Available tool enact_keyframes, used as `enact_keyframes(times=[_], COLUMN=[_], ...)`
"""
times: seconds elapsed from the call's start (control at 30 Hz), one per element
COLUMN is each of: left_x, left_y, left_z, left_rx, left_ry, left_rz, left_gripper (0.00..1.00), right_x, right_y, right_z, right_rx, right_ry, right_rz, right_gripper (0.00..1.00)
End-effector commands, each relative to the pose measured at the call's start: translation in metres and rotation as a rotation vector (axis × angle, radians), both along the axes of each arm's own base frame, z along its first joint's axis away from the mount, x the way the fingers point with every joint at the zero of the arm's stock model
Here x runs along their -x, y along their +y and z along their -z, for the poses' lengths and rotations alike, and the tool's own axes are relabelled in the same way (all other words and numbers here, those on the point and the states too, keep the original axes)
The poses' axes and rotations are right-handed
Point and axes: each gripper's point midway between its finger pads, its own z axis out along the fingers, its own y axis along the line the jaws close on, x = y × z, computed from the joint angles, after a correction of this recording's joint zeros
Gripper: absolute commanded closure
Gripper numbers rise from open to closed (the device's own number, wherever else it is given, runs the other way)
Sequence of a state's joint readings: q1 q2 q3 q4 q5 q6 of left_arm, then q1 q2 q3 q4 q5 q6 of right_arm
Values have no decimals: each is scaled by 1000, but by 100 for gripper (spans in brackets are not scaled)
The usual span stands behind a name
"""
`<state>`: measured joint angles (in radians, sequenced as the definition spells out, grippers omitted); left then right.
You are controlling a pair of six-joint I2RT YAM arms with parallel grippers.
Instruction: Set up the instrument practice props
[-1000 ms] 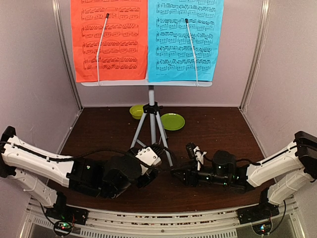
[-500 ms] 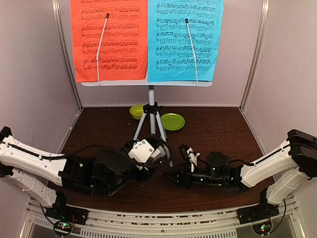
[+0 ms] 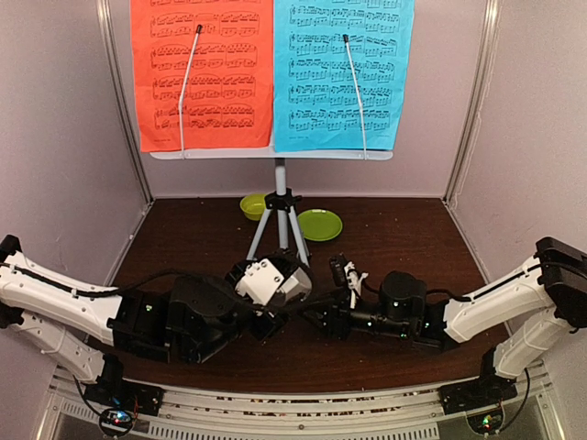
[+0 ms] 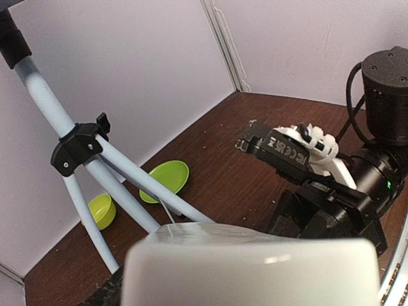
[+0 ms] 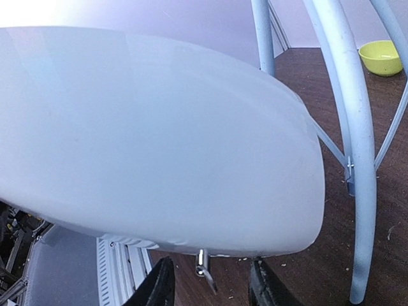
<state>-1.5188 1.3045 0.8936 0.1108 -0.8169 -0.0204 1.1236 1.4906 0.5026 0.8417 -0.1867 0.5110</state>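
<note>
The red (image 3: 202, 73) and blue music sheets (image 3: 344, 73) lie on the pale grey desk (image 3: 271, 154), which sits atop the grey tripod (image 3: 281, 225). In front of the tripod, my left gripper (image 3: 268, 298) is shut on the whitish metronome (image 3: 269, 280). In the left wrist view the metronome (image 4: 248, 268) hides the jaws. My right gripper (image 3: 309, 316) points left at it. In the right wrist view the metronome's pale body fills the upper left of the frame. A small metal key (image 5: 203, 268) sticks out of it, and my right gripper (image 5: 210, 287) stands open around the key without touching.
A lime-green bowl (image 3: 252, 206) and plate (image 3: 319, 225) lie behind the tripod legs. One tripod leg (image 5: 347, 127) stands just right of the metronome. Pale walls close in the dark wooden table (image 3: 404, 247) on three sides.
My left gripper has carried the metronome slightly up and back. The right gripper has slid left up to it, and its jaws have narrowed a little.
</note>
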Motion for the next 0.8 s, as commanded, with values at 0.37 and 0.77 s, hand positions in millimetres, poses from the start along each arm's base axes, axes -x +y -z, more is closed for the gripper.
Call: enact_keyframes(times=[0.37, 0.77], left_x=[12, 12], left_y=[-1, 13], left_z=[-50, -71], left_rx=[216, 293], left_ry=[-24, -87], left_rz=[93, 94], left_gripper=[81, 84], right_x=[6, 3], right_y=[-2, -12], right_z=[-37, -66], right_rx=[-94, -199], right_ry=[-14, 60], right_rz=[-21, -13], right_gripper=[88, 100])
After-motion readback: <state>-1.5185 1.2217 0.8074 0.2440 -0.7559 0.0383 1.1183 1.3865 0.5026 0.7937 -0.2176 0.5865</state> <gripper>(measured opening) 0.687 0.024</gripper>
